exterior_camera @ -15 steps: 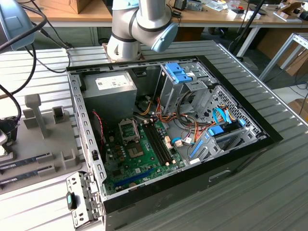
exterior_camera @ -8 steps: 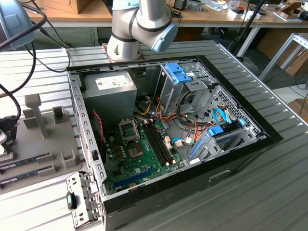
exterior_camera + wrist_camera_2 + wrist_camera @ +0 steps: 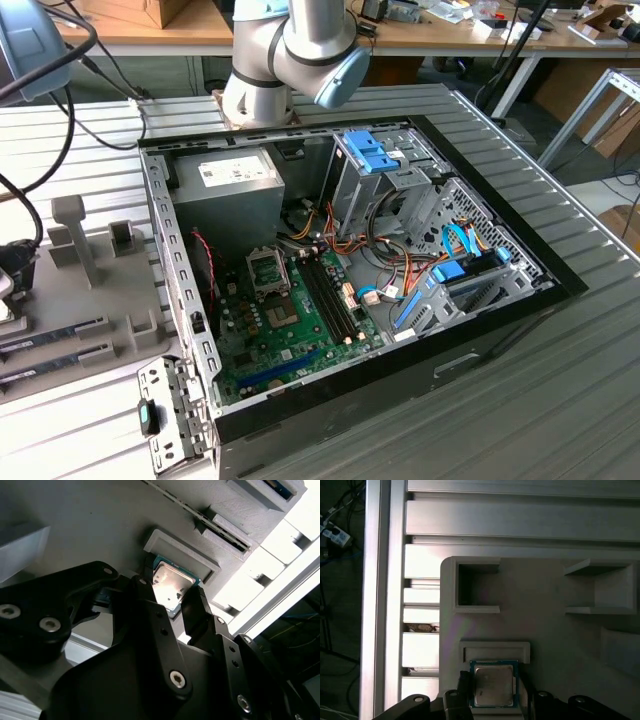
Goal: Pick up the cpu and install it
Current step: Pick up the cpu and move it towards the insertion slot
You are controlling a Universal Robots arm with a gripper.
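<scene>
The cpu is seen in both wrist views lying flat, metal top up, in a shallow seat of a grey tray. One edge of it is set against a raised lip of that seat. The gripper is placed directly over the cpu, which lies between its two black sides. The gripper is clamped on the cpu. The cpu appears level with its seat.

In the exterior view the tray is laid on the slatted table, on the exterior view's left of an open case. Two memory strips are held in slots at the tray's near end. Inside the case a green board is mounted, and on it a socket is seen with its bracket raised. A grey power supply is fitted behind the board. The arm is based on the table beyond the case.
</scene>
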